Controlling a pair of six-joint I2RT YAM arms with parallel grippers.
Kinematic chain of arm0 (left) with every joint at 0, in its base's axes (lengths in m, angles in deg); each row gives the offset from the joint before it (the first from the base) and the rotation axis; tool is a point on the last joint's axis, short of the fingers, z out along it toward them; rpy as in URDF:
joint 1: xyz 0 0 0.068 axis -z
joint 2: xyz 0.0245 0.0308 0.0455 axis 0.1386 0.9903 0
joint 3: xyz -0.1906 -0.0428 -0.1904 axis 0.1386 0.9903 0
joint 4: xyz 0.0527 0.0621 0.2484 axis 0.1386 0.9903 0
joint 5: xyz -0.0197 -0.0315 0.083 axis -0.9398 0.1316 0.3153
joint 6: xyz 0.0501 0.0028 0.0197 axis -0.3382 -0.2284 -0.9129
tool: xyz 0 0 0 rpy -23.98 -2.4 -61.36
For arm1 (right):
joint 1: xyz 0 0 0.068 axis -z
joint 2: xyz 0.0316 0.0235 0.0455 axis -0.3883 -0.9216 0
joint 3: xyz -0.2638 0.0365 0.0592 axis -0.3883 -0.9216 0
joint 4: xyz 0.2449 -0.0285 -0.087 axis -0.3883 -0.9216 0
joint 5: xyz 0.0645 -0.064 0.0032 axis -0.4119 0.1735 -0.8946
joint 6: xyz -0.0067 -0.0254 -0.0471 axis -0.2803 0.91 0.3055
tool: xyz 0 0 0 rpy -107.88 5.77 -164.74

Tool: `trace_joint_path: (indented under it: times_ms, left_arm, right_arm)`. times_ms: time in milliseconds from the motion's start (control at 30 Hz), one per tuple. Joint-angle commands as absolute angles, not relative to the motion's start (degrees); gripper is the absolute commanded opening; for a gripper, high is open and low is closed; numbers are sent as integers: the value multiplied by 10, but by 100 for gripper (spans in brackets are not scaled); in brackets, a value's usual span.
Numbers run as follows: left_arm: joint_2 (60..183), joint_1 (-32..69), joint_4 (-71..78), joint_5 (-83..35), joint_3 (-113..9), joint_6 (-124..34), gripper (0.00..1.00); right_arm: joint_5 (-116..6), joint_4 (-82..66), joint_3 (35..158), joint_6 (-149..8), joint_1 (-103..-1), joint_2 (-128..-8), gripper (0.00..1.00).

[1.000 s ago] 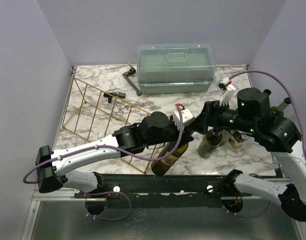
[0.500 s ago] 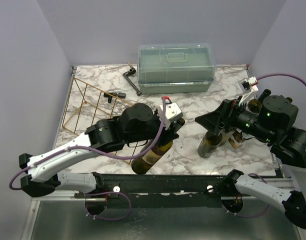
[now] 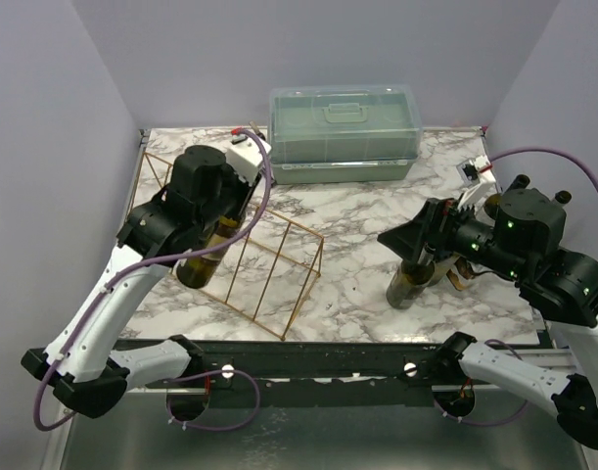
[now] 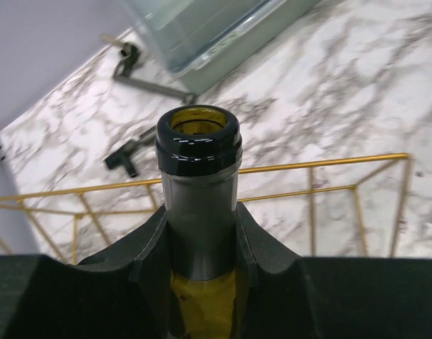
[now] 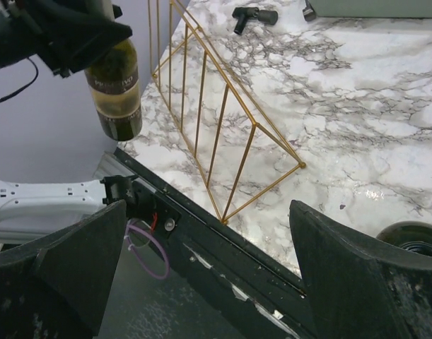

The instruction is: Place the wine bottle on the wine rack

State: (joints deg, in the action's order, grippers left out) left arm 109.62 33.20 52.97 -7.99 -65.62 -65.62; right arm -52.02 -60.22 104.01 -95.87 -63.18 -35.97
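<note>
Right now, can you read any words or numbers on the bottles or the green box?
On the olive-green glass wine bottle held in the left pincer: pale lettering on a dark label band, too blurred to read.
On the second dark glass bottle, standing upright: no text can be made out.
On the translucent green plastic lidded box: no words visible.
So nothing here can be read.
</note>
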Motion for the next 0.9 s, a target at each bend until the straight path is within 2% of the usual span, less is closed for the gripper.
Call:
trace_joint_path:
  times_ms: [0,167,400,500,733,867]
  left_arm:
    - [1086,226,491,-112,-657,-752,0]
    - [1079,151,396,-38,-614,-781,0]
    - [1086,6,225,-68,-511,-791,0]
    - [1104,-48,209,-85,-505,-782,0]
    - [1069,-74,6,-157,-347,-849,0]
    - [1052,-92,-30,-186,-301,-854,0]
  right_arm:
    - [-503,-613,1035,-954,-634,-351,100]
    - [-502,-615,1035,-945,-634,-357,100]
    - [-517,-627,1049,-936,-634,-383,100]
    - [-525,-623,1046,-944,-634,-386,100]
    - [-523,-629,1051,-955,-634,-401,100]
    - [-528,-643,1083,-958,-634,-425,100]
